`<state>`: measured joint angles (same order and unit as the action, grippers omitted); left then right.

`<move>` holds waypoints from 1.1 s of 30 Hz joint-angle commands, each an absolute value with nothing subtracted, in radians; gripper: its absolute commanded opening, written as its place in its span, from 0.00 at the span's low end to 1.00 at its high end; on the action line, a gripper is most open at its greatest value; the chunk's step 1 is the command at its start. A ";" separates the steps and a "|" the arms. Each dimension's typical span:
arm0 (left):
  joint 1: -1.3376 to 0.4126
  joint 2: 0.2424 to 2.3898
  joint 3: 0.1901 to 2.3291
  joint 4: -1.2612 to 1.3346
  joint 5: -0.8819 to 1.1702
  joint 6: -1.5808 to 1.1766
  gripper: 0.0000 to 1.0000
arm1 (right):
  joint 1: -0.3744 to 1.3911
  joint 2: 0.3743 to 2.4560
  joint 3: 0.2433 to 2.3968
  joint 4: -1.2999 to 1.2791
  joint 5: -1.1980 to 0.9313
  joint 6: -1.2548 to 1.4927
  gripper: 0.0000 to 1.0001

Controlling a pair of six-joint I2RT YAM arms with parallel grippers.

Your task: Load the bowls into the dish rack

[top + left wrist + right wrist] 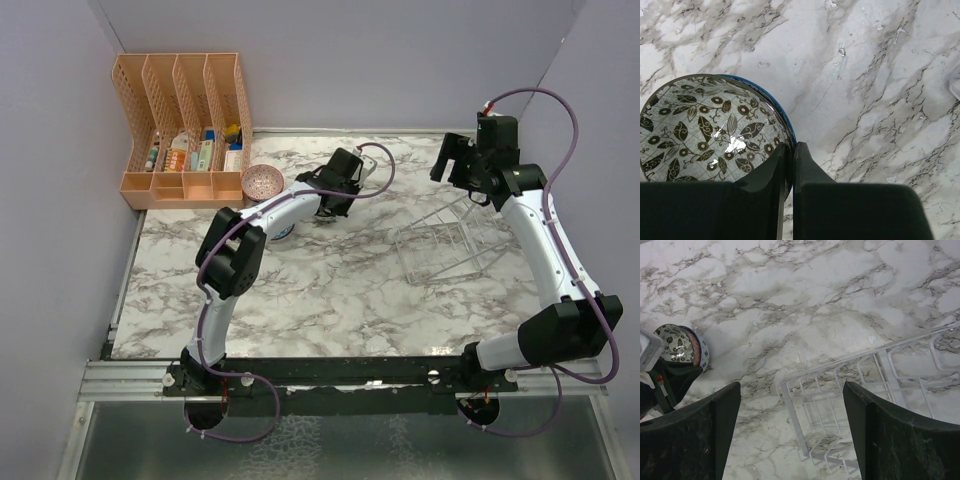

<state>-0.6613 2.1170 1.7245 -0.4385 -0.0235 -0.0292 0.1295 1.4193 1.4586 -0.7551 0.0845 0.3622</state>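
Observation:
A bowl (705, 130) with dark leaves on a pale inside and a blue edge rests on the marble. My left gripper (791, 145) is shut on its right rim, one finger inside and one outside. From above this bowl is mostly hidden under the left gripper, and another, blue bowl (284, 233) peeks out from under the left forearm. A pink-red bowl (262, 182) sits near the orange organizer. The wire dish rack (445, 245) stands at the right of the table and holds nothing. My right gripper (790, 390) hangs open above the rack's (840, 405) end, holding nothing.
An orange slotted organizer (185, 125) with small items fills the back left corner. Purple walls close the left, back and right sides. The right arm (545, 250) reaches along the right edge, and the left arm's elbow (235, 255) stands over the table's left half.

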 commanded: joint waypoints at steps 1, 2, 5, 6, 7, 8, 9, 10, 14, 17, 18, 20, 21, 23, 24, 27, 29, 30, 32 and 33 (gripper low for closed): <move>-0.663 2.059 1.766 -0.449 -0.033 -0.033 0.04 | 0.124 1.392 1.444 -0.731 0.084 0.360 0.83; -0.662 2.058 1.769 -0.450 -0.034 -0.034 0.05 | 0.124 1.392 1.444 -0.731 0.084 0.359 0.83; -0.663 2.050 1.772 -0.456 -0.036 -0.035 0.06 | 0.125 1.392 1.440 -0.730 0.083 0.359 0.83; -0.663 2.048 1.770 -0.457 -0.036 -0.034 0.06 | 0.124 1.391 1.439 -0.730 0.082 0.359 0.83; -0.662 2.046 1.768 -0.457 -0.037 -0.034 0.06 | 0.124 1.391 1.438 -0.730 0.082 0.358 0.83; -0.663 2.042 1.766 -0.460 -0.039 -0.034 0.07 | 0.124 1.390 1.437 -0.730 0.083 0.359 0.83; -0.663 2.039 1.763 -0.459 -0.039 -0.034 0.09 | 0.125 1.390 1.437 -0.730 0.082 0.359 0.83; -0.663 2.037 1.760 -0.459 -0.039 -0.034 0.11 | 0.124 1.390 1.438 -0.730 0.081 0.359 0.83; -0.663 2.034 1.750 -0.462 -0.038 -0.035 0.13 | 0.125 1.389 1.435 -0.730 0.078 0.358 0.83; -0.663 2.028 1.736 -0.459 -0.036 -0.037 0.20 | 0.124 1.387 1.432 -0.729 0.077 0.359 0.83; -0.663 2.026 1.729 -0.457 -0.037 -0.038 0.20 | 0.123 1.386 1.432 -0.730 0.077 0.359 0.83; -0.663 2.021 1.721 -0.451 -0.038 -0.038 0.20 | 0.125 1.387 1.430 -0.730 0.077 0.360 0.84; -0.663 2.020 1.718 -0.450 -0.039 -0.039 0.20 | 0.123 1.386 1.429 -0.729 0.076 0.360 0.84; -0.663 2.020 1.716 -0.449 -0.039 -0.039 0.20 | 0.125 1.386 1.430 -0.730 0.076 0.360 0.83; -0.663 2.020 1.715 -0.449 -0.038 -0.039 0.20 | 0.124 1.385 1.429 -0.729 0.076 0.360 0.83; -0.663 2.020 1.712 -0.449 -0.038 -0.038 0.20 | 0.124 1.384 1.429 -0.729 0.075 0.360 0.83; -0.663 2.019 1.709 -0.449 -0.033 -0.039 0.30 | 0.125 1.383 1.425 -0.728 0.075 0.358 0.83; -0.663 2.017 1.707 -0.448 -0.033 -0.039 0.32 | 0.125 1.384 1.423 -0.729 0.075 0.360 0.83; -0.663 2.017 1.700 -0.446 -0.031 -0.039 0.35 | 0.125 1.384 1.423 -0.727 0.074 0.359 0.83; -0.663 2.017 1.696 -0.446 -0.031 -0.039 0.36 | 0.126 1.384 1.423 -0.727 0.072 0.360 0.83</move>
<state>-0.6617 2.0708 1.7157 -0.4622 -0.0307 -0.0364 0.1295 1.4124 1.4322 -0.7544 0.0834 0.3622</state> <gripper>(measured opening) 0.336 0.834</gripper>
